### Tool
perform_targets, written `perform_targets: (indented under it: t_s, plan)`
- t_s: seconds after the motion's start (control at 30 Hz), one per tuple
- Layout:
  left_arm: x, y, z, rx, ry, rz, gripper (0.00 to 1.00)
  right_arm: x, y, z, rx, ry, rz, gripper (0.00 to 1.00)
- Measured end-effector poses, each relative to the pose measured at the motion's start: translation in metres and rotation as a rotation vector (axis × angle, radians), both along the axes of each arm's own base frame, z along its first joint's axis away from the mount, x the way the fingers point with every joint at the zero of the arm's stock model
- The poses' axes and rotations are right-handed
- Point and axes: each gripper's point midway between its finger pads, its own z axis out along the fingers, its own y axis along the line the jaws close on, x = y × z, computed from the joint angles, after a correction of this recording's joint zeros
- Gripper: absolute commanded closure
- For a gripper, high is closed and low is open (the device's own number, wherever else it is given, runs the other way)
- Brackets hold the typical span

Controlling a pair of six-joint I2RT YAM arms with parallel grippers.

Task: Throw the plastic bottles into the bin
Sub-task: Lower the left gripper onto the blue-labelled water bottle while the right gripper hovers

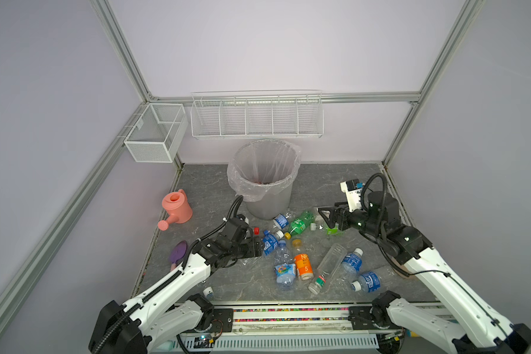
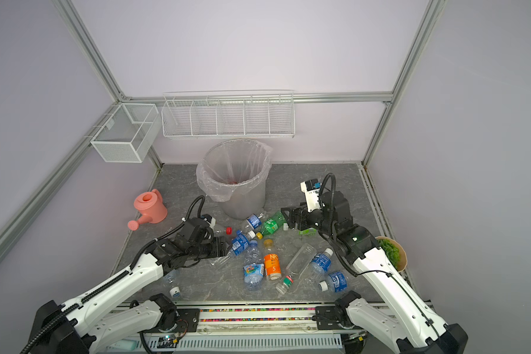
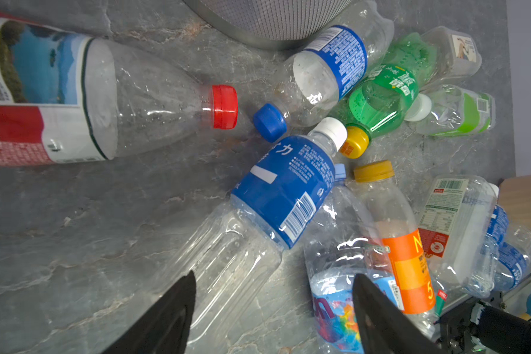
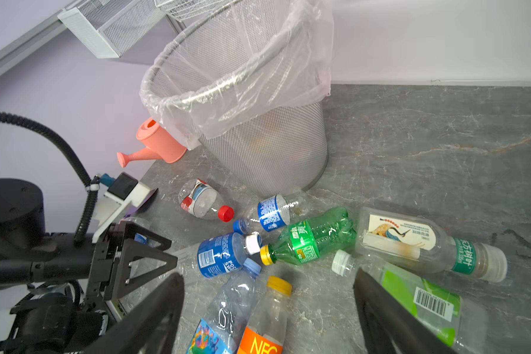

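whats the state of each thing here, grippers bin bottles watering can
left gripper, open, empty
right gripper, open, empty
bin, upright, bag-lined
plastic bottles, lying on the table, outside the bin
green bottle, on its side, yellow cap on
watering can, upright

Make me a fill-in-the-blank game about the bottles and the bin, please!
1. The watering can near the bin is ____.
2. The bottle with the orange label has a ____ cap.
3. The bin is lined with a clear plastic ____.
4. The bottle with the red-and-white label has a ____ cap.
Missing words: pink, yellow, bag, red.
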Motion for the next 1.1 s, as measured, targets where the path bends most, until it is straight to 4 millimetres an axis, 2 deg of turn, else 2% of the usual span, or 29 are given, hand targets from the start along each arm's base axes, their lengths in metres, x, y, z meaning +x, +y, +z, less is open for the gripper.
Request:
perform_targets:
  t_s: [0.23,0.4,0.9,1.1]
  plan:
    - [0.008,-0.005,-0.016,0.082,0.049,-0.041,0.18,-0.013,-0.006,-0.005,0.007,-0.008,0.004,0.11]
    - [0.012,-0.008,-0.021,0.114,0.065,-0.067,0.2,-0.02,-0.01,-0.02,-0.005,0.013,0.004,0.11]
    - [0.008,-0.016,-0.047,0.236,0.156,-0.151,0.23,-0.02,-0.014,-0.022,-0.018,0.006,-0.012,0.11]
    - [0.005,-0.016,-0.051,0.256,0.158,-0.162,0.26,-0.021,-0.017,-0.027,-0.026,0.016,-0.02,0.11]
